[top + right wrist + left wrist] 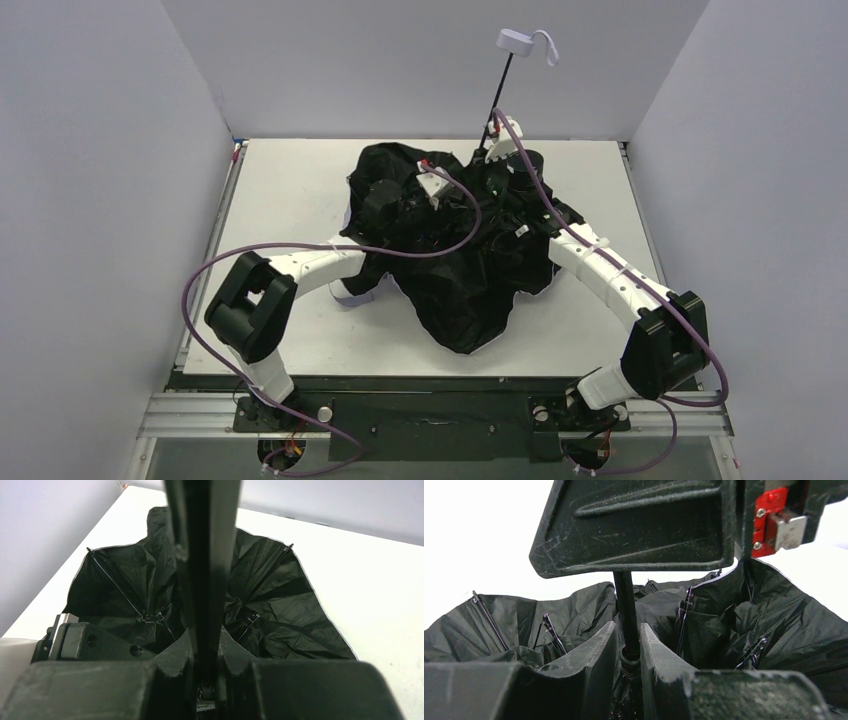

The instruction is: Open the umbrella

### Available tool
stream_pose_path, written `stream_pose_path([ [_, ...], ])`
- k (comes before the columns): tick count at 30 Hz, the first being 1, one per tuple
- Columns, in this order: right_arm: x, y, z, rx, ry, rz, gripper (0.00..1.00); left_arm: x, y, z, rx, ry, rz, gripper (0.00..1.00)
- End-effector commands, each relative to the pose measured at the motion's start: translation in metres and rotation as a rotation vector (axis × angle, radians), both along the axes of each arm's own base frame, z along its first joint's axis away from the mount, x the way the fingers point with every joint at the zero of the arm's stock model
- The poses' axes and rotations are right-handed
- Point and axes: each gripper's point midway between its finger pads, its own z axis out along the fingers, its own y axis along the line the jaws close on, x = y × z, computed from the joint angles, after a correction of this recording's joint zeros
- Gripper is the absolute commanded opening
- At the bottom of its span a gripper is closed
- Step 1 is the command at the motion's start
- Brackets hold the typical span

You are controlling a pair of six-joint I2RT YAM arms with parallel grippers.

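Umbrella (455, 275) sits mid-table, half open. Black underside of the canopy faces up, crumpled and sagging in a heap that spills toward the near edge. Thin black shaft (503, 88) sticks up out of the heap, leaning toward the back wall. Small lavender handle (515, 41) is at its top, high above the table, with the wrist loop (548, 46) hanging off to the right.

Left gripper (628, 630): fingers nearly together, one on each side of the shaft, pinching it low down at the sliding collar (629, 656), deep in the fabric folds. Right gripper (206, 647): fingers pressed together on the shaft, higher up than the left one. In the left wrist view its broad black finger (634, 525) sits just above, with the shaft running up behind it. Both arms reach in over the canopy from either side, purple cables (200, 280) looping off them.

Thin metal ribs (115, 585) show against the fabric, some bent at their joints. A pale lavender strip (355, 297) pokes out under the left arm; cannot tell if it is canopy edge or something else.

Table (300, 340) is white and flat, with the canopy lying straight on it. Plain pale grey walls (100, 150) stand at left, back and right. A metal rail (430, 412) along the near edge carries the arm bases.
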Motion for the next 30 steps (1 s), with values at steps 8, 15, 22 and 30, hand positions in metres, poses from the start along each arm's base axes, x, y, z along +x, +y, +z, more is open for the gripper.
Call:
stream_pose_path([
  [8, -0.039, -0.026, 0.216, 0.247, -0.594, -0.004, 0.0, -0.062, 0.094, -0.225, 0.529, 0.573, 0.151, 0.2],
  [15, -0.026, -0.029, 0.18, 0.164, -0.548, -0.018, 0.0, -0.049, 0.073, -0.24, 0.478, 0.524, 0.139, 0.16],
  [22, -0.027, -0.035, 0.155, 0.11, -0.516, -0.023, 0.0, -0.066, 0.06, -0.26, 0.534, 0.507, 0.126, 0.14],
  [30, -0.026, -0.041, 0.155, 0.103, -0.503, -0.031, 0.13, -0.07, 0.079, -0.28, 0.589, 0.477, 0.157, 0.14],
])
